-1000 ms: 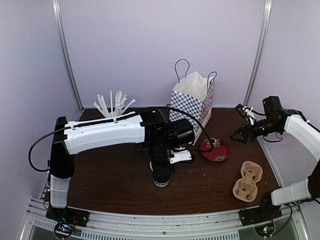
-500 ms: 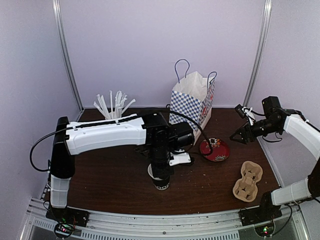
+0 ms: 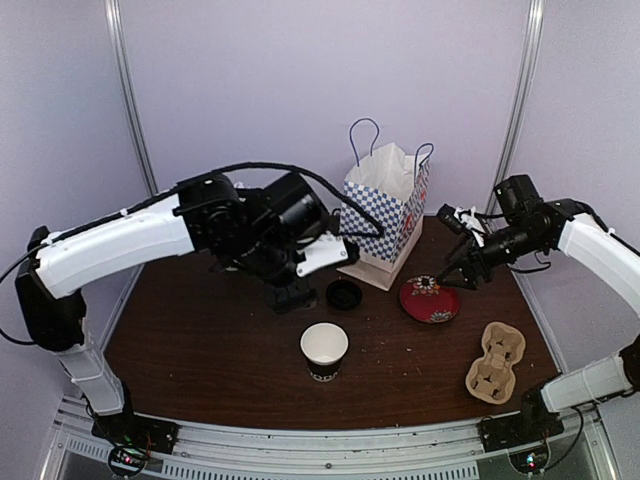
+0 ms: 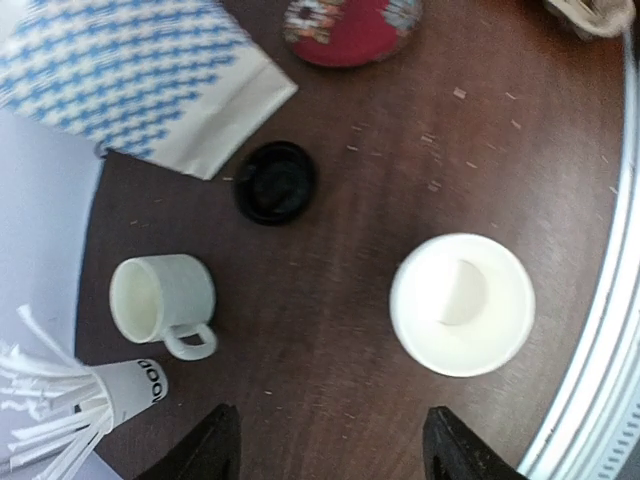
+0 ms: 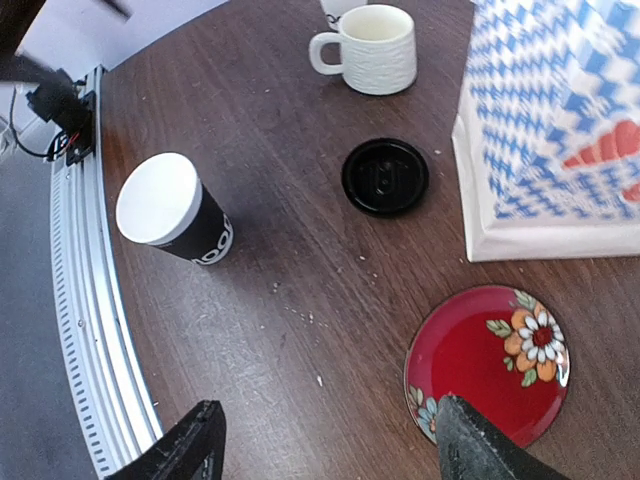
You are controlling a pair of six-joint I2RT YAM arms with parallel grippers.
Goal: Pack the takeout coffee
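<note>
The takeout coffee (image 3: 324, 350) stands upright and uncovered on the dark wooden table (image 3: 200, 350), toward its front edge. Its round black lid (image 3: 344, 294) lies flat on the wood apart from it, between the cup and the blue-checked paper bag (image 3: 385, 215). The left gripper (image 4: 330, 450) hangs above the table, fingers spread with nothing between them. Its wrist camera looks down on cup, lid, a cream mug (image 4: 162, 300) and a cup of white straws (image 4: 110, 395). The right gripper (image 5: 330, 450) — fingers likewise apart and empty — hovers by a red flowered plate (image 3: 429, 300). A cardboard cup carrier (image 3: 496, 362) lies at the table's right.
</note>
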